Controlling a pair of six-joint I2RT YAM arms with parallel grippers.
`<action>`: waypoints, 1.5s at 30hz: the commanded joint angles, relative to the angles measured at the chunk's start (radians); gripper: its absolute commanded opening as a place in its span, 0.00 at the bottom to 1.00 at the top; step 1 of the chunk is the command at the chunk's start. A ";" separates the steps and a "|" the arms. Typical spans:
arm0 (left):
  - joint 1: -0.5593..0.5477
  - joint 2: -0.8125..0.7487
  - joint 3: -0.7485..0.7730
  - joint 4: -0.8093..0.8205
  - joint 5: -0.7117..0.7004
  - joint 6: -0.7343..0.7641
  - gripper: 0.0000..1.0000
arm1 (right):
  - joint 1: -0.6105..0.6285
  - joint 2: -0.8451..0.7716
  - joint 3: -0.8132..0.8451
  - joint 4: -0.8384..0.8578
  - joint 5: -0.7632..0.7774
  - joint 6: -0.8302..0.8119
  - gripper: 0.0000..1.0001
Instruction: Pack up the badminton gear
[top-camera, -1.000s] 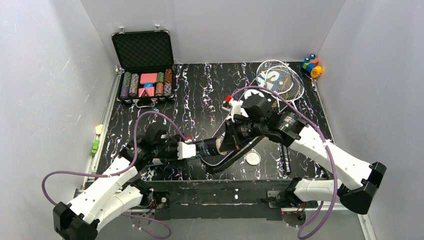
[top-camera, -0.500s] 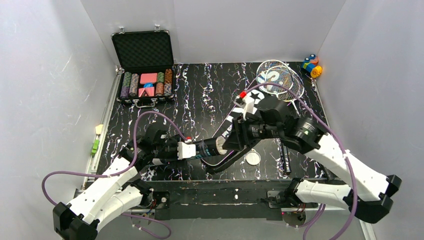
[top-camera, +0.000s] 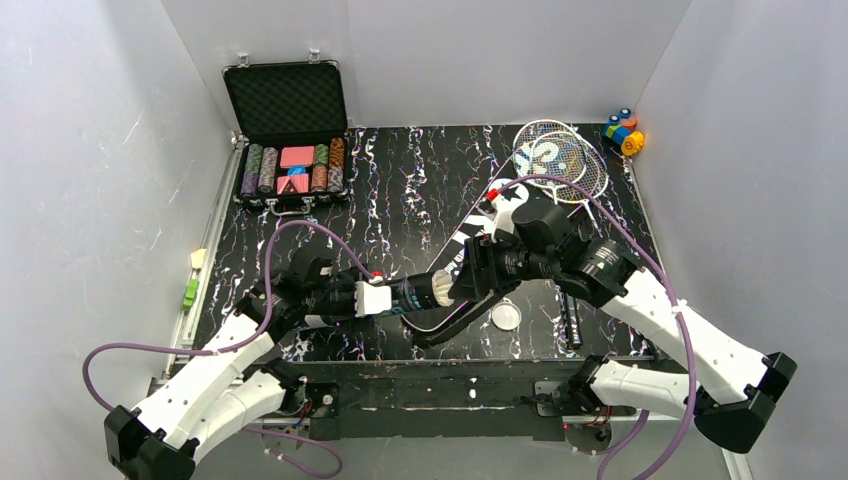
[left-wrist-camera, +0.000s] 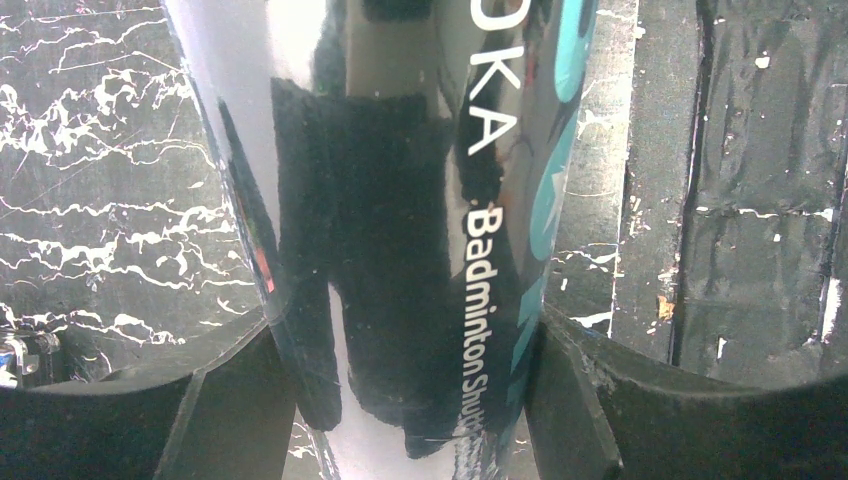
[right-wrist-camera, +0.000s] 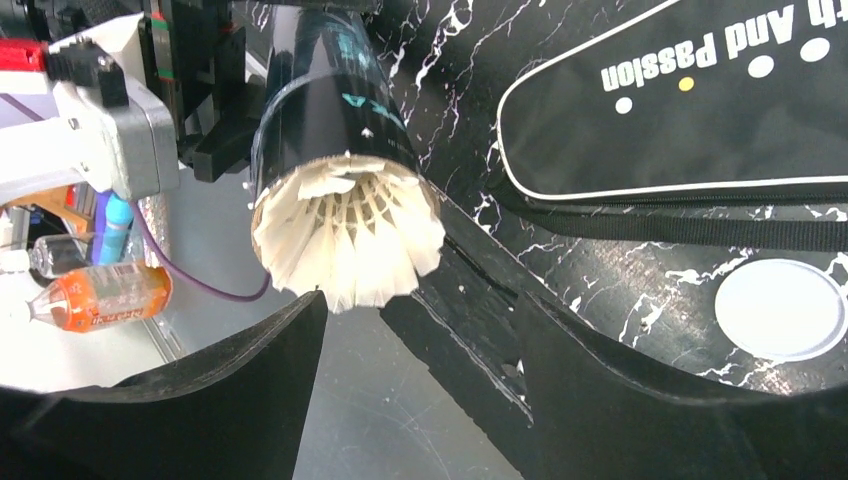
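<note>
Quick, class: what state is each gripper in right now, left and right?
Left gripper: closed on the tube.
Right gripper: open, empty, facing the shuttlecock sticking out of the tube's mouth.

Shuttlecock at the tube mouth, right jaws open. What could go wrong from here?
1. The shuttlecock protrudes from the tube; it may slip out if the left gripper, clamped on the tube, tilts it.
2. The open right gripper is close; pushing in could crush the feathers.

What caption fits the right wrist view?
White feather shuttlecock pokes from the glossy dark tube, right gripper open below.
</note>
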 joint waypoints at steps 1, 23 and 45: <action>-0.004 -0.012 0.051 0.020 0.019 0.006 0.00 | -0.003 0.025 0.009 0.091 0.025 0.023 0.78; -0.004 0.008 0.109 0.066 0.068 -0.109 0.00 | 0.069 0.109 -0.062 0.232 0.220 0.103 0.73; -0.004 0.015 0.031 0.001 0.038 -0.016 0.01 | -0.088 -0.197 -0.072 0.098 0.270 0.133 0.81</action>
